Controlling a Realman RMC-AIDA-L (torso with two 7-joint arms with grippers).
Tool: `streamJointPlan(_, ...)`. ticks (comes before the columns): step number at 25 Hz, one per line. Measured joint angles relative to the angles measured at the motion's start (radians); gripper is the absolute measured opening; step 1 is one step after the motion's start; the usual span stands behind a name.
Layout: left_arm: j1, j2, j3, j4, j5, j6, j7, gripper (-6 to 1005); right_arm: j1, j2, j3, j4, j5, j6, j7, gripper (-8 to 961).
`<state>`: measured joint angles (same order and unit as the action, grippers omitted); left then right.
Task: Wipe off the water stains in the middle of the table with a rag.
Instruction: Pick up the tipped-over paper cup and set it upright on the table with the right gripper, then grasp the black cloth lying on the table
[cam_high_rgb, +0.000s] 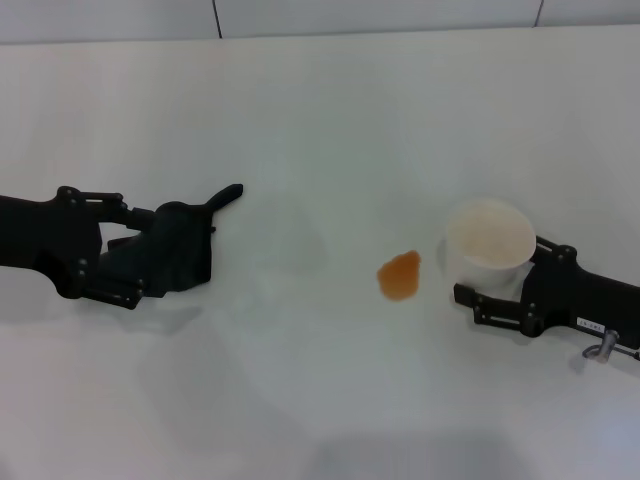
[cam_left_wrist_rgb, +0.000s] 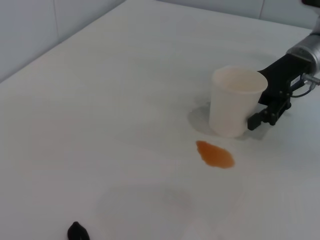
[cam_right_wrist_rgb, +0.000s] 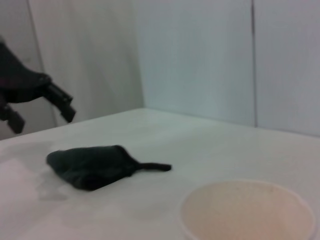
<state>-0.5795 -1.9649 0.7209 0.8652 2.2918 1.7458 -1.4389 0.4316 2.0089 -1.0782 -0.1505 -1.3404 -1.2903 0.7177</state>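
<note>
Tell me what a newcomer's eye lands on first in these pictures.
The orange-brown water stains stand out most, a small blot mid-table on the white table. Just to their right stands a whitish cup with the right gripper at it. On the left lies the dark rag, one corner pointing out, at the left gripper.

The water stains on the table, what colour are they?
Orange-brown and translucent; the water stains show best in the left wrist view, beside the cup.
</note>
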Motion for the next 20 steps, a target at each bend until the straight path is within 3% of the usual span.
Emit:
streamJointPlan(8,-0.002,0.001,0.000,0.000,0.000,-0.002,-0.003,893,-0.035,-0.008,-0.010,-0.127,-0.088,0.010,0.100,874)
streamJointPlan(20,0.000,0.006,0.000,0.006,0.000,0.004,-0.021,893,-0.130,-0.032,-0.003,-0.538,-0.417,-0.057,0.471,875)
